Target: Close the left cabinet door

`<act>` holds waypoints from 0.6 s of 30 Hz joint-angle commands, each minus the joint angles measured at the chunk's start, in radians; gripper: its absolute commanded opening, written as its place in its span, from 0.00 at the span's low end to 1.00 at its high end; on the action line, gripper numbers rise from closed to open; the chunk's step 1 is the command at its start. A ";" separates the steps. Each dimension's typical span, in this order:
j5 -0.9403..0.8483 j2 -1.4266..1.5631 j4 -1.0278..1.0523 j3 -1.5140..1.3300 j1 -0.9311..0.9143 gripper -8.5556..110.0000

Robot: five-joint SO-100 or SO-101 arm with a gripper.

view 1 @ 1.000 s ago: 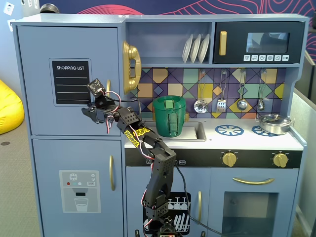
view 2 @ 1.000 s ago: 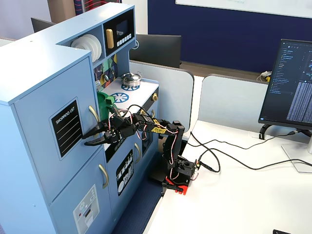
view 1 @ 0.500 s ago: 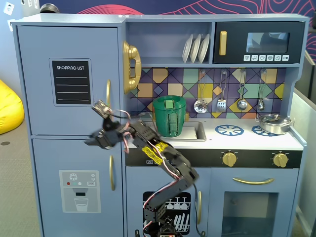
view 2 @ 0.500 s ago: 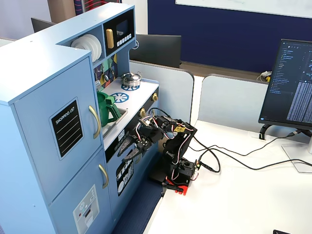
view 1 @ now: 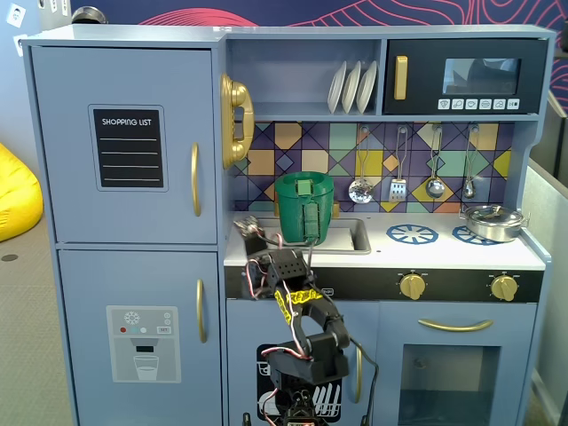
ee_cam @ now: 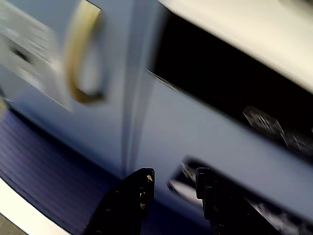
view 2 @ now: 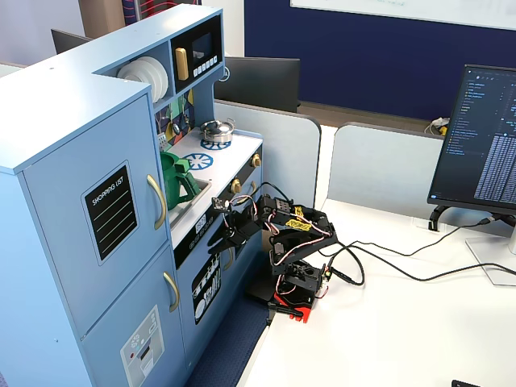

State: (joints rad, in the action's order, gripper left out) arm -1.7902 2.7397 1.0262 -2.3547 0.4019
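Left cabinet door (view 1: 124,133) (view 2: 101,226) sits flush with the cabinet face in both fixed views, no gap at the hinge or handle side. Chalkboard panel (view 1: 128,147) in the upper middle, gold handle (view 1: 195,179) (view 2: 157,201) vertical along its right edge in the front fixed view.

Gripper (view 2: 221,239) (ee_cam: 172,182) is well clear of the door: lower and to the right of it in the front fixed view, down at the level of the black control strip (view 1: 382,284) under the counter, pointing at the cabinet front. Not touching the door or its handle. In the wrist view the two black fingers (ee_cam: 131,196) stand apart with a visible gap and nothing between them, so slightly spread, empty. Wrist view is motion-blurred; it shows a gold handle (ee_cam: 78,63) on a blue panel at upper left, and which door that belongs to is hard to say.

Arm (view 1: 302,328) (view 2: 290,234) is folded low, base on the white table (view 2: 387,322) just beside the kitchen's lower doors.

Nearby edges: counter lip (view 1: 355,259) right above the gripper, green pot (view 1: 304,209) in the sink behind it, lower freezer door (view 1: 133,337) with dispenser graphic to the left. Room in front of the upper door is open. Cables (view 2: 379,258) trail right across the table towards the monitor (view 2: 480,137).
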 commanded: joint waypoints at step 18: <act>0.236 0.437 0.330 -0.595 -0.393 0.07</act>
State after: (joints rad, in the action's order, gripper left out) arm -1.5907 3.1401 1.3100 -2.9161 0.0322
